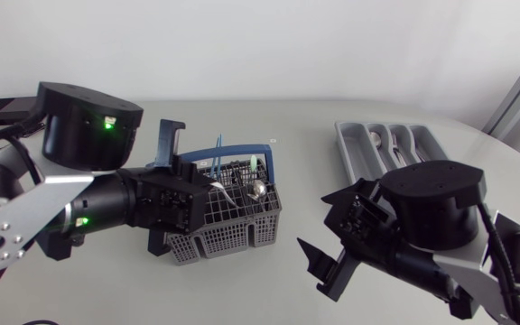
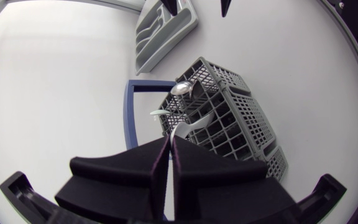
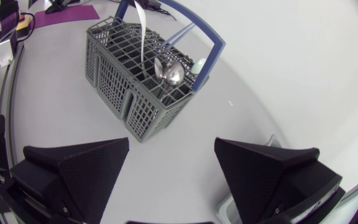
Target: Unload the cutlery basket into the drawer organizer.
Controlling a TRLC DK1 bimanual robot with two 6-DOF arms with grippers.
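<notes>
left gripper (image 2: 169, 138), fingers pinched nearly together on a white utensil (image 2: 182, 129) in the basket (image 1: 228, 230) at table centre, seems placed to lift it out; right gripper (image 3: 173, 146) hangs wide open and empty at the basket's 4 o'clock, likely keeping the organizer (image 1: 368, 144) at 2 o'clock reachable.

Left arm (image 1: 106, 203): black joints, silver-grey screwed link, green lights.
Right arm (image 1: 431, 209): black joints, grey link, black cable.
Left gripper (image 2: 169, 139), right gripper (image 3: 172, 143): matte black wedges.

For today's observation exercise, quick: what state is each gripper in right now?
Left gripper: closed on a pale utensil standing in the basket.
Right gripper: open, holding nothing.
</notes>
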